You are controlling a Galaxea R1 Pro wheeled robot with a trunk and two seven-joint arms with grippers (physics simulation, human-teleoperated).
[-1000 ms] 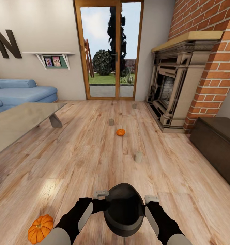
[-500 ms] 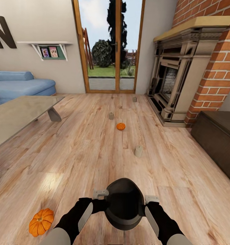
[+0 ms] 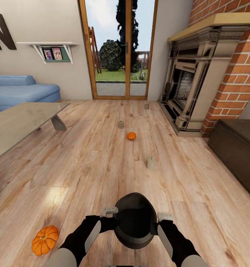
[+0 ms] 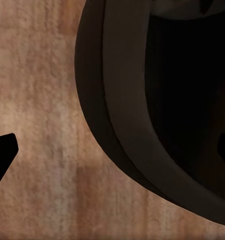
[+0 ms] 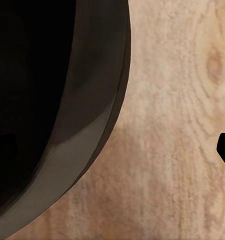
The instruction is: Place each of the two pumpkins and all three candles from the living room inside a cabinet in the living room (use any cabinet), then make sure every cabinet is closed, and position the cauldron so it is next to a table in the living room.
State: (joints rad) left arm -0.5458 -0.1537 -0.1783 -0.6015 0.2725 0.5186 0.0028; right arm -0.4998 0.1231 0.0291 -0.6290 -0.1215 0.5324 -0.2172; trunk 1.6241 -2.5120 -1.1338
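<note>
Flanking cauldron (image 3: 135, 222), dark inside, contents unclear: left tool (image 3: 109, 212), right tool (image 3: 164, 217); grip unclear.

Black cauldron (image 3: 135, 220) upright, pumpkins (image 3: 45, 240) and grey candles (image 3: 150, 162) scattered on floor

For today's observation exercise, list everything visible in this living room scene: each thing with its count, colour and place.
pumpkins: 2, orange; one mid-floor, one near left arm
candles: 3, grey-beige; floor
cauldron: 1, black; between both arms
table: 1, glass-topped; left
cabinet: 1, dark brown; right wall
sofa: 1, blue; far left
fireplace: 1, brick-surrounded; right
glass door: 1, wood-framed; back wall
left hand, right hand: flanking the cauldron
</note>
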